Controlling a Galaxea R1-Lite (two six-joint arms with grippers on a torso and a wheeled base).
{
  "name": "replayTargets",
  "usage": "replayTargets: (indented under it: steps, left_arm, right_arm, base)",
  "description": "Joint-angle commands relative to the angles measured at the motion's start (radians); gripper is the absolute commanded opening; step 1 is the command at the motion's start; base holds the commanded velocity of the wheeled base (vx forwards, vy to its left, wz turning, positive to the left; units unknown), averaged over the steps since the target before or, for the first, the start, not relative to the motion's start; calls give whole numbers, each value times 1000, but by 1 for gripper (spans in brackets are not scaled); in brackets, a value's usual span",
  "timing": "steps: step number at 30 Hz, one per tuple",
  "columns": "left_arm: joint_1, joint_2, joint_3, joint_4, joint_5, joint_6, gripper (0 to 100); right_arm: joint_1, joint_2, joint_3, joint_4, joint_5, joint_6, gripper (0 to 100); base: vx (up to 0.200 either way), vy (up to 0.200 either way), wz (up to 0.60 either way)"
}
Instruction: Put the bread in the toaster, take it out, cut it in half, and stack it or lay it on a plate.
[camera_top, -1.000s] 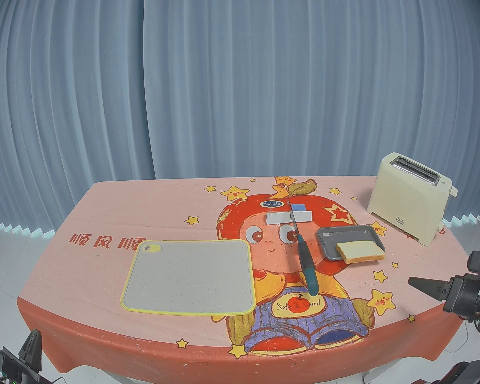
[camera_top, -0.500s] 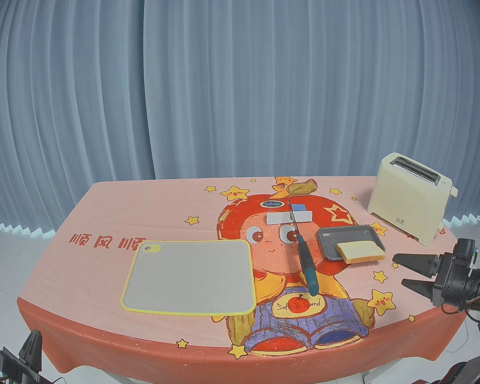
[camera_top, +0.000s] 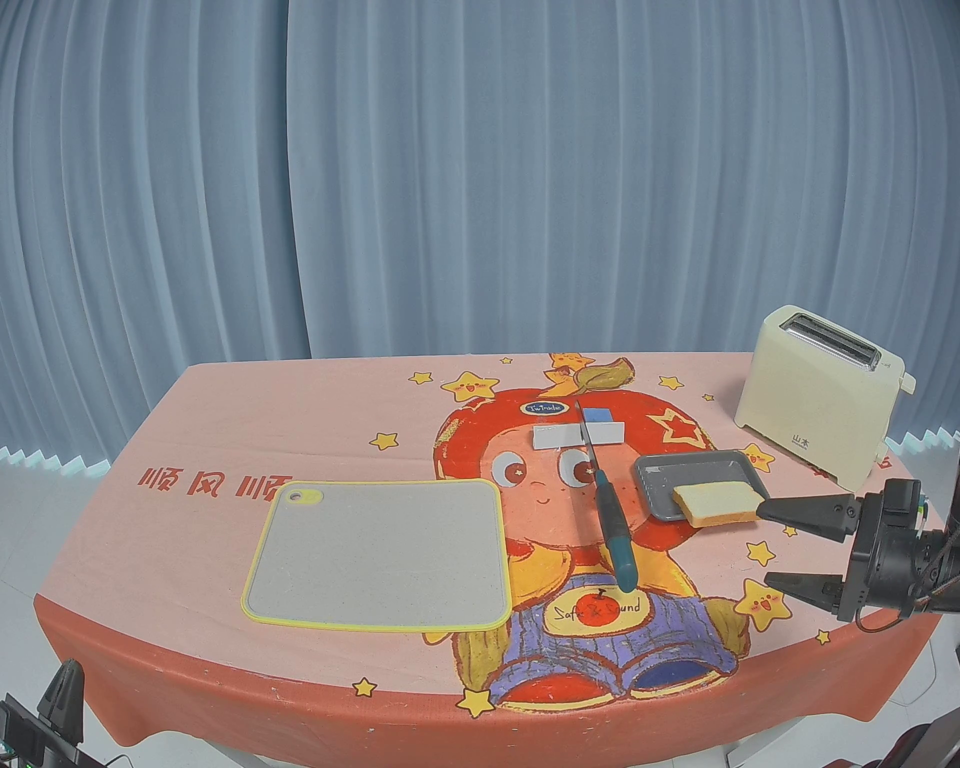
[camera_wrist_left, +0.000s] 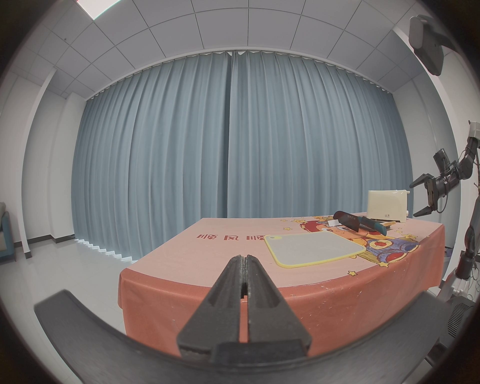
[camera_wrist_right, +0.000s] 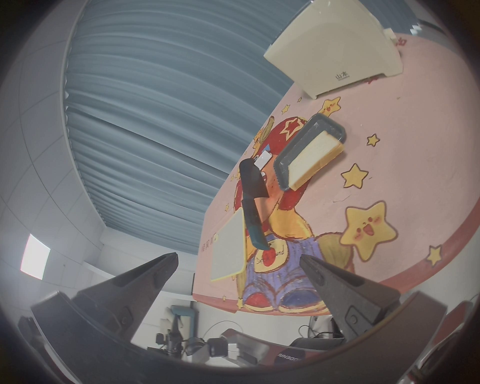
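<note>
1. a slice of bread lies flat, partly on a small grey tray and overhanging its near edge, on the right side of a pink cartoon tablecloth.
2. a cream toaster stands behind the tray, near the far right corner.
3. the right gripper hovers at the table's right edge with its jaws spread wide. one fingertip is just beside the bread's corner, and contact cannot be told.
4. a teal-handled knife lies just left of the tray.
5. a grey, yellow-rimmed cutting board lies further left.
6. the left gripper sits low, off the near left corner, with its jaws pressed together.
</note>
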Motion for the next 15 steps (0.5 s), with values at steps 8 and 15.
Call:
replayTargets:
  steps: [8,15]
  left_arm:
    - [0,-5,18,0,0,0,0]
    - [0,-4,18,0,0,0,0]
  right_arm:
    - [-30,124,6,-164,135,207,100]
    - [-60,209,10,-195,162,214,100]
  base:
    - [0,0,0]
    - [0,0,0]
